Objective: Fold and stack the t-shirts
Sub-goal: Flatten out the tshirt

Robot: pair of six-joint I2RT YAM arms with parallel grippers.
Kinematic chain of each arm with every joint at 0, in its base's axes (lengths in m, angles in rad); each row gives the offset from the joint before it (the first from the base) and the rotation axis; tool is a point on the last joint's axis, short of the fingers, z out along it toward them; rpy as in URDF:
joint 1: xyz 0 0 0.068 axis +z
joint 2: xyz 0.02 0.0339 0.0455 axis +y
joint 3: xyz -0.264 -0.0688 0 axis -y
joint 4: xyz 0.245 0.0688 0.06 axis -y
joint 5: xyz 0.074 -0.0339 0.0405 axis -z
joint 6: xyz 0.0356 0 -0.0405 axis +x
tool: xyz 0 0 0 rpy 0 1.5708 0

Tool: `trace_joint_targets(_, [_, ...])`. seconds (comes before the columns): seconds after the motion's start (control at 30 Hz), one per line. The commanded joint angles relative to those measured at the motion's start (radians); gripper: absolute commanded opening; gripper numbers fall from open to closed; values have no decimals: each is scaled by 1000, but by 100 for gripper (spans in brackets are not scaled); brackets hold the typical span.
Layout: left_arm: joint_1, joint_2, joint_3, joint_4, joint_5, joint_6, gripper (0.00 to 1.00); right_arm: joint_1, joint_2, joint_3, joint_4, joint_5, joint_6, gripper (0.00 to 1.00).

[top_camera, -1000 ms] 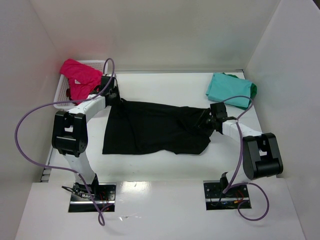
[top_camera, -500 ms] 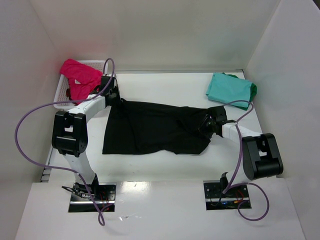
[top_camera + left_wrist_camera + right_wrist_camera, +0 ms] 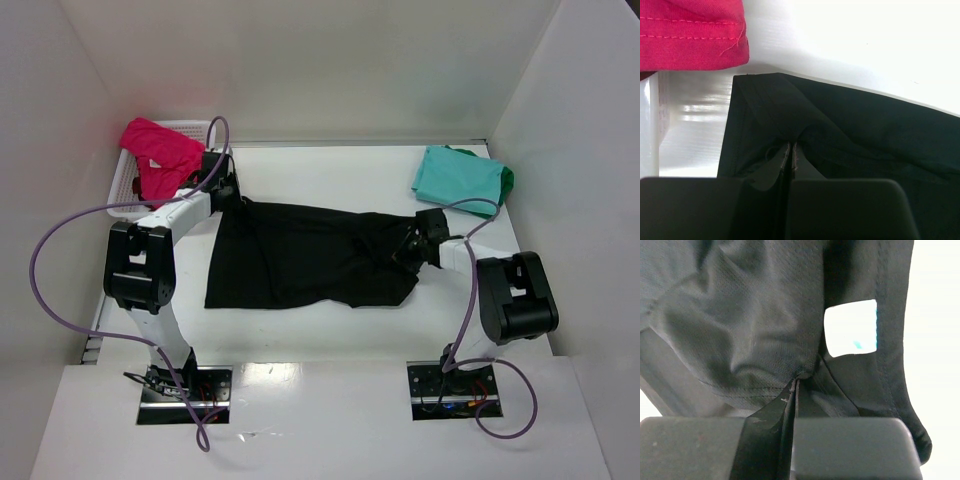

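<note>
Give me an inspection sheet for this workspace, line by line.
Surface: white table.
Job's things: black t-shirt spread at centre; teal t-shirt lying over a green t-shirt, far right; pink t-shirt at far left.
Clutter: white basket holding the pink t-shirt.
Grippers: left gripper and right gripper both shut on opposite ends of the black t-shirt.
Cables: purple cables loop off each arm.
Surroundings: white walls.

We see a plain black tee (image 3: 300, 260) on the white table (image 3: 330, 170), its neck label (image 3: 850, 327) white with a small teal mark. A magenta-pink tee (image 3: 160, 150) fills the white lattice basket (image 3: 122, 192), a teal tee (image 3: 455, 175) covers a green tee (image 3: 507, 180), and we note purple cables (image 3: 32, 262).
</note>
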Motion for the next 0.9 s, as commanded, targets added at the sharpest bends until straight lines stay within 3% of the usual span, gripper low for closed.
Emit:
trace_joint_targets(0.0, [4,-8,44,20,4,-1,0,13,-17,113,-1,39,-23,0])
trace_joint_targets(0.5, [44,-165,234,-64,15,73,0,-36,-80,609,-143,78,-132,0])
trace_joint_targets(0.87, [44,-446,355,-136,5,92,0,-105,-220,948,-246,113,-205,0])
